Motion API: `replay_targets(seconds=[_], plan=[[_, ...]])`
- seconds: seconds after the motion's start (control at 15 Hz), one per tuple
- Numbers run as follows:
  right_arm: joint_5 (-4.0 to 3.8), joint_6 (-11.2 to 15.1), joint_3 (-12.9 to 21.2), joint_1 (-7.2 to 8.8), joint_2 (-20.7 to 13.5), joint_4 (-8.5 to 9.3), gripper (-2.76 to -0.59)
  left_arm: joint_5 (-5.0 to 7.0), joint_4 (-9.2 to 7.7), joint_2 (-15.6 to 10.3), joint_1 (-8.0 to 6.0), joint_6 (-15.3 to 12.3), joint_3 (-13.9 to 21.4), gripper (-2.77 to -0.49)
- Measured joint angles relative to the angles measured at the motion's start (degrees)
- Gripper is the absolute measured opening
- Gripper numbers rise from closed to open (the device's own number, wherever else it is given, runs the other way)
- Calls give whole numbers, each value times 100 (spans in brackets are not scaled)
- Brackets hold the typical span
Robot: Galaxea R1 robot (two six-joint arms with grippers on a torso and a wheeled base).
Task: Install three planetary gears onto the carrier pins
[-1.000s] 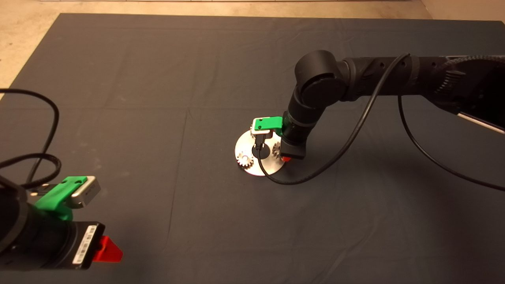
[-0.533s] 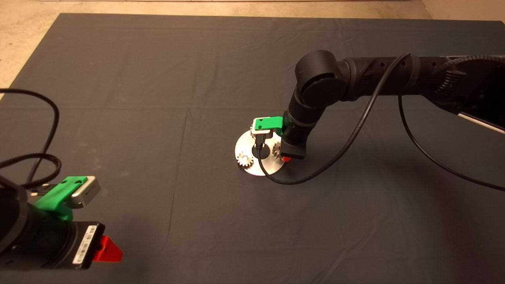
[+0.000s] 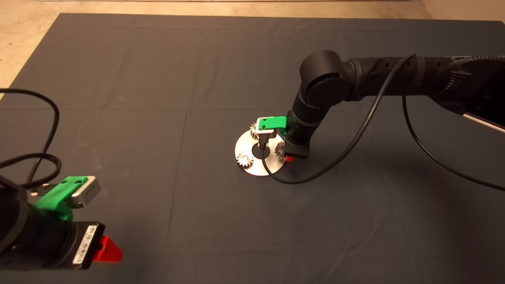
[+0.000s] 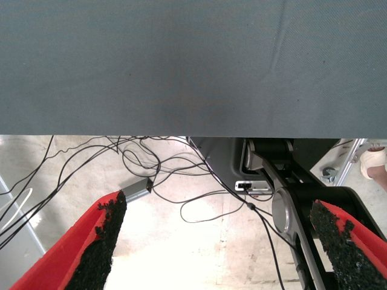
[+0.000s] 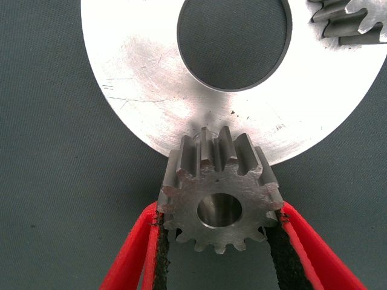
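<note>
We see the right gripper (image 5: 221, 241) at the disc's (image 3: 252, 167) 3 o'clock edge, pads (image 5: 158, 254) touching a gear (image 5: 221, 193) w/ an empty bore. Two other gears sit at 8 (image 3: 245, 160) & 11 o'clock (image 3: 253, 128). The left gripper (image 4: 214, 241) is parked lower left, fingers wide apart, over floor cables (image 4: 139, 163).

Dark grey creased mat (image 3: 158, 118), pale floor (image 3: 23, 31) beyond, loose cables (image 4: 151, 175), a person's shoe (image 4: 375, 162)
</note>
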Motion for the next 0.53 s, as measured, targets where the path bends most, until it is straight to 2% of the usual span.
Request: replay_targets(seconds=[0.53], plan=[[-40,2,0,-12,74,-5,-236,0,-1,-2,0,0,0,-108]])
